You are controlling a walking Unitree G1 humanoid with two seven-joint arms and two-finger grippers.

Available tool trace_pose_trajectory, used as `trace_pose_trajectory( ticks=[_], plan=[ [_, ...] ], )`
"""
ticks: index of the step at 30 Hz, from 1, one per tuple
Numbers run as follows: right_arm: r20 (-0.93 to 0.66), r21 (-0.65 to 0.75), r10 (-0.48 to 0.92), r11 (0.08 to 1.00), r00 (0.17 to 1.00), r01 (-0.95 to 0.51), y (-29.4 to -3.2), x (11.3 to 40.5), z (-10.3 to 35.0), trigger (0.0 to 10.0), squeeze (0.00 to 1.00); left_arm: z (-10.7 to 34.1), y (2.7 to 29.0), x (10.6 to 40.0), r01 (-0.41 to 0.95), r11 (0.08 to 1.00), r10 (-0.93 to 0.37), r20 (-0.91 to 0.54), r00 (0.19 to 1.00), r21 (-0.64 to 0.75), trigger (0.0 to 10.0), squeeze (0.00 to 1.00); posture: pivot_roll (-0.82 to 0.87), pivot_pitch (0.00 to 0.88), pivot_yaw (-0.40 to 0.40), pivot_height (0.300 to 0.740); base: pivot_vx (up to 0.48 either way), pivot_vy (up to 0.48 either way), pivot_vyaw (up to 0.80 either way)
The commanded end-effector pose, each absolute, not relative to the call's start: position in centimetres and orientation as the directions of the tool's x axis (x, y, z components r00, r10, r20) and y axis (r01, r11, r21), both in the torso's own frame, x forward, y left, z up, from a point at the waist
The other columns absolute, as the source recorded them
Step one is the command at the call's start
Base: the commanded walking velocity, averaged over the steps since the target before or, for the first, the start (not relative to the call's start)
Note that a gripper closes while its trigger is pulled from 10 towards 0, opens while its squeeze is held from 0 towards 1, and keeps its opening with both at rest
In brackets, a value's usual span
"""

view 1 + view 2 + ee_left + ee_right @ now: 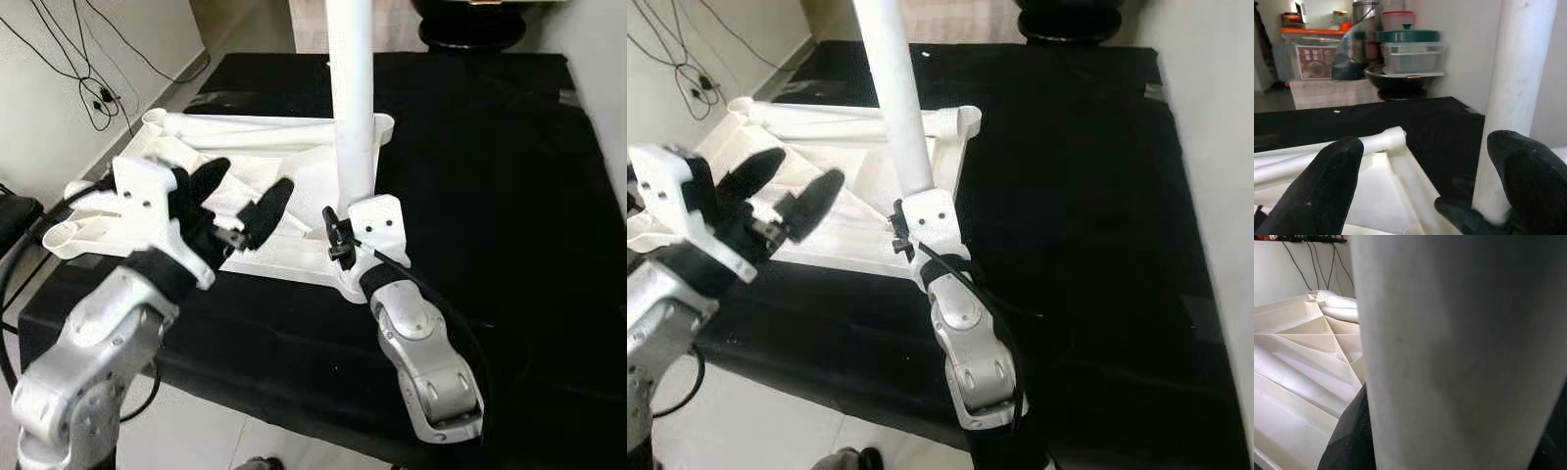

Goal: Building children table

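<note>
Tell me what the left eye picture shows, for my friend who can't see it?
The right gripper holds a white table leg upright on the upside-down white tabletop, which lies on a black cloth. The left gripper hovers open beside it.

Looks like a home to me, a lived-in room and no lab. In the left wrist view, upper left of the frame, I see a low counter stacked with household stuff: clear food containers with a green lid, a red-lidded tub, a black bowl and a printed box under an orange lid. Plain white walls. Loose black cables hang down the wall at upper left of the left eye view. Light tiled floor at the bottom. Black cloth-covered surface in the middle.
</note>
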State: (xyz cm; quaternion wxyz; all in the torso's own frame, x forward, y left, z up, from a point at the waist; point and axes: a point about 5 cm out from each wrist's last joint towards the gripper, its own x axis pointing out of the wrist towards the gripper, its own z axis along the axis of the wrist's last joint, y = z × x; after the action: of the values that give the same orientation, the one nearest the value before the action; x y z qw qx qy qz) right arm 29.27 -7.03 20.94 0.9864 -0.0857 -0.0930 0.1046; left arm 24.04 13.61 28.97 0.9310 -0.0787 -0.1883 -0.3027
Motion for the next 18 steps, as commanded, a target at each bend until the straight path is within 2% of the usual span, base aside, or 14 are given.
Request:
trace_pose_trajectory(
  ticks=[1, 4, 15, 17, 18],
  plan=[
    [0.23, -0.186, 0.212, 0.968, 0.95, -0.17, -7.0, 29.3, 21.7, 10.0, 0.0, 28.8, 13.8, 24.5, 0.615, 0.786, -0.55, 0.378, 0.744, -0.067, 10.0, 0.0, 0.06, 0.153, 0.102, 0.74, 0.0, 0.0, 0.0],
    [0.239, -0.182, 0.224, 0.966, 0.945, -0.183, -6.8, 29.4, 21.8, 10.0, 0.0, 28.9, 13.5, 25.4, 0.657, 0.746, -0.589, 0.353, 0.727, -0.106, 10.0, 0.0, 0.06, 0.155, 0.105, 0.74, 0.0, 0.0, 0.0],
    [0.258, -0.17, 0.256, 0.961, 0.932, -0.217, -6.0, 29.2, 22.2, 10.0, 0.0, 28.9, 12.2, 26.4, 0.747, 0.656, -0.691, 0.311, 0.652, -0.108, 10.0, 0.0, 0.06, 0.159, 0.105, 0.74, 0.0, 0.0, 0.0],
    [0.265, -0.161, 0.268, 0.959, 0.926, -0.232, -5.6, 29.1, 22.3, 10.0, 0.0, 29.7, 11.5, 27.1, 0.793, 0.602, -0.736, 0.317, 0.598, -0.097, 10.0, 0.0, 0.06, 0.158, 0.11, 0.74, 0.0, 0.0, 0.0],
    [0.265, -0.161, 0.268, 0.959, 0.926, -0.232, -5.6, 29.1, 22.3, 10.0, 0.0, 29.7, 11.5, 27.1, 0.793, 0.602, -0.736, 0.317, 0.598, -0.097, 10.0, 0.0, 0.06, 0.158, 0.11, 0.74, 0.0, 0.0, 0.0]
  ],
)
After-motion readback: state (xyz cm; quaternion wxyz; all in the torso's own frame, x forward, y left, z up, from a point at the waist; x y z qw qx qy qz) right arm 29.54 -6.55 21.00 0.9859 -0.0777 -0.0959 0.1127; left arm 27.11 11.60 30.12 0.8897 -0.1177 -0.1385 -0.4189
